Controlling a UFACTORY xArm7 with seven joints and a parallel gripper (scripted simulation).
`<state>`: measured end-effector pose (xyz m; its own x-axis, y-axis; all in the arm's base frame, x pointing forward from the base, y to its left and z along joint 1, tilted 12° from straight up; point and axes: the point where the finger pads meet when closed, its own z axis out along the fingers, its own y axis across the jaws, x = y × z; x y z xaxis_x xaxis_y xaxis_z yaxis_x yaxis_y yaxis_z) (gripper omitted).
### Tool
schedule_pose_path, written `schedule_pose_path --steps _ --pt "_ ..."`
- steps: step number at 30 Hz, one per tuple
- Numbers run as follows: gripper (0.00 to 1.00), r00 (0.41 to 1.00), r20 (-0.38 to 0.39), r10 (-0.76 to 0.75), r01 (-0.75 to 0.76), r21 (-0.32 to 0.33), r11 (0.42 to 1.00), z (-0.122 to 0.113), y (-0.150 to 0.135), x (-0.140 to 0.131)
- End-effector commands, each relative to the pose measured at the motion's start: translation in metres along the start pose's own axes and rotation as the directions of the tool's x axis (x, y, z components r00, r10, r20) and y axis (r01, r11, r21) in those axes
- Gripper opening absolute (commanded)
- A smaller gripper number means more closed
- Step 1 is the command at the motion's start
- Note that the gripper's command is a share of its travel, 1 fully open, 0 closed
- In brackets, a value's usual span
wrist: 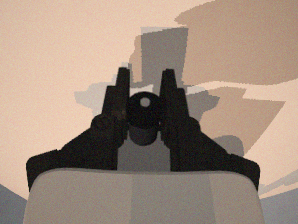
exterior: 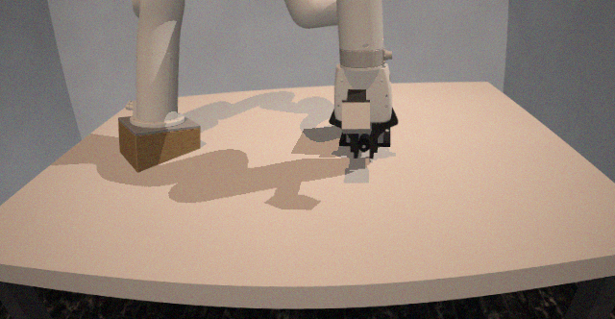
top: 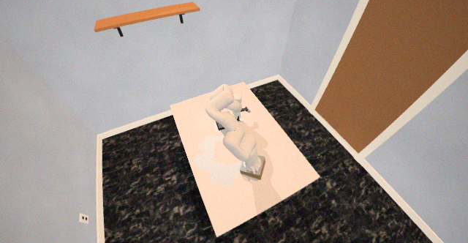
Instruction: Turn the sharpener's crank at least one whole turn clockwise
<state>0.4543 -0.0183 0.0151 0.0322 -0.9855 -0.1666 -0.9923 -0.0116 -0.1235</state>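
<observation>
My gripper [wrist: 145, 83] points down and is shut on the dark round crank knob [wrist: 144, 111] of the pencil sharpener. In the exterior view the gripper [exterior: 361, 152] hangs low, just above the table, with the knob [exterior: 363, 143] between its black fingers near the bottom of its circle. The sharpener's body is almost wholly hidden behind the gripper housing; only its dark base [exterior: 381, 138] peeks out. In the top view the arm covers the sharpener, and only a dark part [top: 220, 126] shows beside the arm.
The arm's brown base block [exterior: 159, 141] stands at the table's left rear. The table edge runs along the front [exterior: 307, 281]. An orange wall shelf [top: 146, 16] hangs high up, far from the table.
</observation>
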Motion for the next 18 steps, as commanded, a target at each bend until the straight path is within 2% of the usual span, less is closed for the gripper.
schedule_pose_path --steps 1,18 --pt "0.00 1.000 0.000 0.001 -0.001 0.004 1.000 -0.001 0.008 0.000" --pt "0.00 1.000 0.000 0.001 -0.001 0.004 1.000 -0.018 0.041 0.000"
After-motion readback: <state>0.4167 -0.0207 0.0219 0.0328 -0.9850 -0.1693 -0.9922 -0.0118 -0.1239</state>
